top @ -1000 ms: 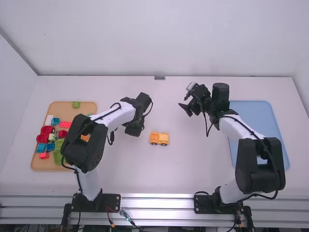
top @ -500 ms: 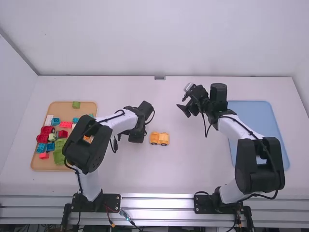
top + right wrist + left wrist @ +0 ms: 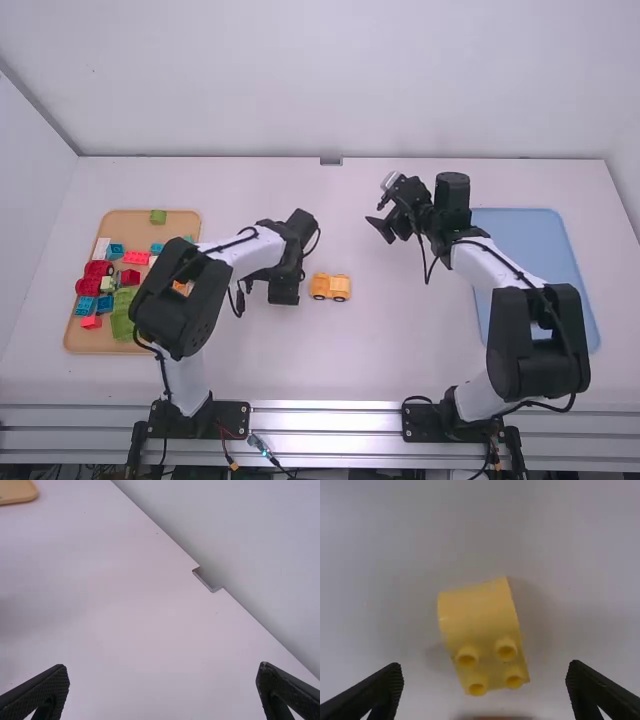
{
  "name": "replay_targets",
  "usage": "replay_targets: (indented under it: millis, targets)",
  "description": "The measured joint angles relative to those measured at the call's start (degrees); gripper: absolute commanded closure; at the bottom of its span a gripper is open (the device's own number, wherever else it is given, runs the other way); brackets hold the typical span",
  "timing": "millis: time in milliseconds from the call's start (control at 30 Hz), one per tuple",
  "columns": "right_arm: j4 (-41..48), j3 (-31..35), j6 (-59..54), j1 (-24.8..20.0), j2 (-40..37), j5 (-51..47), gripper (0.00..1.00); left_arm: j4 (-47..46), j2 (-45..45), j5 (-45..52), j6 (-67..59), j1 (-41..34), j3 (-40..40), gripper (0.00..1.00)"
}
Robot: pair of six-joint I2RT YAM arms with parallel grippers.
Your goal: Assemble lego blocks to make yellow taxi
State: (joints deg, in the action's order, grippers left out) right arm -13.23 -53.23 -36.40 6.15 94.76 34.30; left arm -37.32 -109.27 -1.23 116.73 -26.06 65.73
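The left claw [image 3: 485, 664] is hanging spread over the middle of the desk [image 3: 360, 365], its fingers standing on either side of a yellow block [image 3: 482, 625] and pinching nothing. The block is lying slightly turned, so the good play here is squaring the claw to its straight sides, coming straight down and closing evenly, low enough to be getting the studded part rather than just the curved end. Care is needed beside it, too: the wheeled yellow taxi base [image 3: 330, 287] is sitting just to the right of that claw, and a wide swing could be nudging it.

Now the views! The left wrist view is giving us the four studs and the rounded end; the high view is giving the base's place, about midway between the desk's left and right edges. Farther out, the tan tray [image 3: 150, 342] is carrying bricks by the left edge, the blue tray [image 3: 520, 235] is lying by the right. The right claw [image 3: 163, 666] is waiting spread and empty, its wrist view taking in a notch [image 3: 206, 581] at the desk's far edge.
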Motion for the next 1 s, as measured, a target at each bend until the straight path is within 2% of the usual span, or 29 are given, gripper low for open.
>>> replay_targets:
  millis: [167, 300, 367, 400, 467, 500, 533, 633, 800, 1000]
  targets:
    - [0.2, 0.0, 0.0, 0.0, 0.0, 0.0, 0.01, -8.1, 0.0, 0.2, -1.5, 1.1, 2.9, 0.00]
    - [0.2, 0.0, 0.0, 0.0, 0.0, 0.0, 0.01, -15.3, 0.0, 0.1, -9.3, 2.5, 11.5, 0.01]
    - [0.1, 0.0, 0.0, 0.0, 0.0, 0.0, 0.01, -17.2, 0.0, -1.1, -19.5, 3.3, 18.3, 0.01]
    - [0.1, 0.0, 0.0, 0.0, 0.0, 0.0, 0.01, -17.3, 0.0, -2.3, -28.4, 3.6, 22.5, 0.01]
    - [0.1, 0.0, 0.0, 0.0, 0.0, 0.0, 0.02, -16.8, 0.0, -3.7, -38.5, 3.9, 26.5, 0.04]
    - [0.1, 0.0, 0.0, 0.0, 0.0, -0.1, 0.02, -16.3, 0.0, -4.7, -49.0, 4.0, 30.1, 0.05]
    - [0.1, 0.0, 0.0, 0.0, 0.0, 0.0, 0.02, -16.3, 0.0, -5.0, -52.5, 4.1, 31.2, 0.01]
    - [0.1, 0.0, -0.7, 0.0, 0.0, 0.0, 0.02, -16.0, 0.0, -6.7, -77.8, 4.0, 37.9, 0.01]
    - [0.1, 0.0, -2.3, 0.0, 0.0, 0.0, 0.01, -13.0, 0.0, -7.9, -113.4, 4.0, 41.8, 0.01]
    - [-0.7, 0.0, -2.8, 0.0, 0.0, 0.0, 0.01, -14.6, 0.0, -4.8, -144.8, 4.2, 41.9, 0.01]
